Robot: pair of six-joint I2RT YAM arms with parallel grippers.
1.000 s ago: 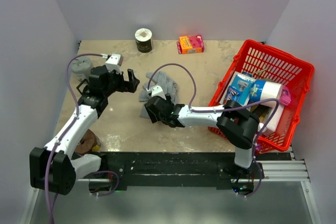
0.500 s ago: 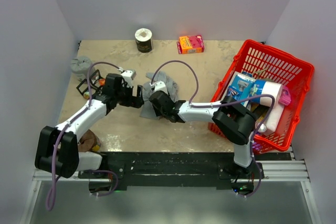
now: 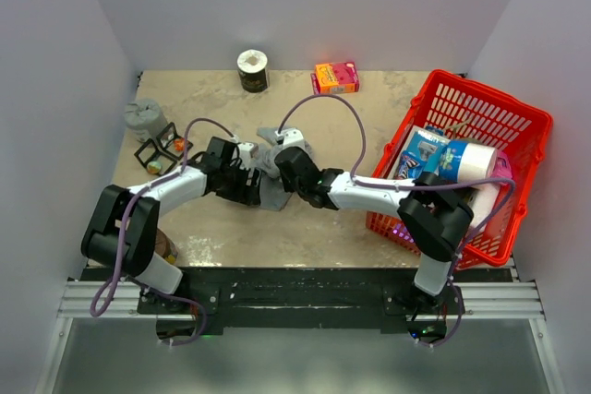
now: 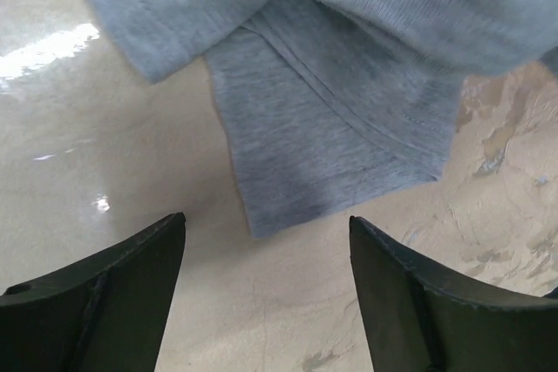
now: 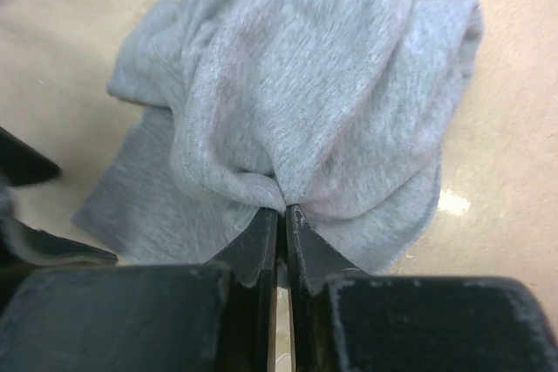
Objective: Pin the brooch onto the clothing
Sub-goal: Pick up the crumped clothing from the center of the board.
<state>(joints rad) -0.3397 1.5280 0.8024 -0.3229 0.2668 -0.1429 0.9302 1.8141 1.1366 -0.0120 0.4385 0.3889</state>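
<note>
The clothing (image 3: 275, 197) is a crumpled grey knit heap at the table's middle. My right gripper (image 5: 281, 208) is shut on a bunched fold of the clothing (image 5: 323, 84); from above, the right gripper (image 3: 283, 167) sits over the heap. My left gripper (image 4: 266, 219) stands open just above the table, with a flat hem corner of the clothing (image 4: 331, 128) lying just ahead of its fingertips and nothing between them. From above, the left gripper (image 3: 251, 184) is at the heap's left side. A tiny orange-red spot, seemingly the brooch (image 3: 178, 146), lies at the far left, apart from both grippers.
A red basket (image 3: 462, 99) full of packages fills the right side. At the back stand a dark roll (image 3: 252, 70) and an orange box (image 3: 335, 77). A grey lump (image 3: 143, 117) and a small black frame (image 3: 155, 152) are at the left.
My left arm came down to the heap's left edge and its jaws narrowed a little. My right gripper closed on a fold of the clothing and shifted away from the near edge.
</note>
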